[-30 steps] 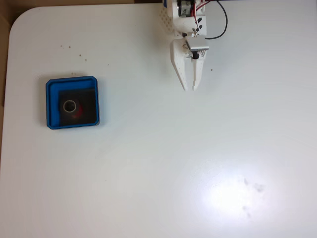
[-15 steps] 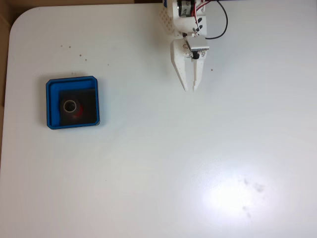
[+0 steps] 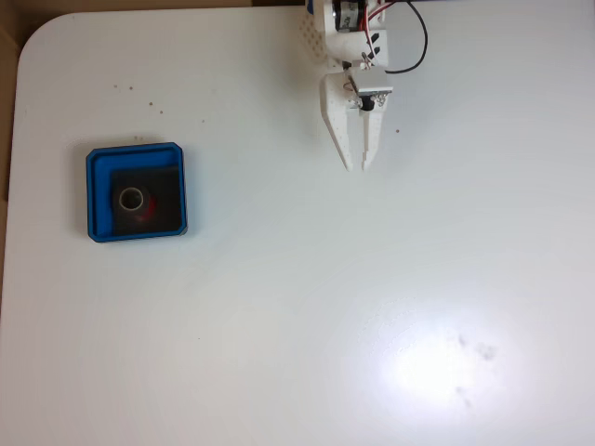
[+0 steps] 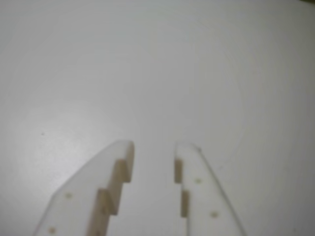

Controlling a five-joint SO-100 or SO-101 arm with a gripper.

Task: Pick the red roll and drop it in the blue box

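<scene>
The roll (image 3: 133,200) is sitting in the box (image 3: 136,154) at the fixed view's left, while the gripper (image 3: 357,166) is hanging well apart over the table (image 3: 307,307), fingers parted, gripping nothing (wrist view (image 4: 153,150) confirming).

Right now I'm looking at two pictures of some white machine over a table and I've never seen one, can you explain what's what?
It is a small robot arm on a white table. The fixed view looks straight down: the gripper, two white fingers, hangs near the top edge, slightly open, holding nothing. On the left of that view sits the blue box, a shallow tray, and the red roll of tape already lies inside it. The wrist view comes from a camera riding on the arm: its gripper shows as two pale fingers with a gap over bare table.
</scene>
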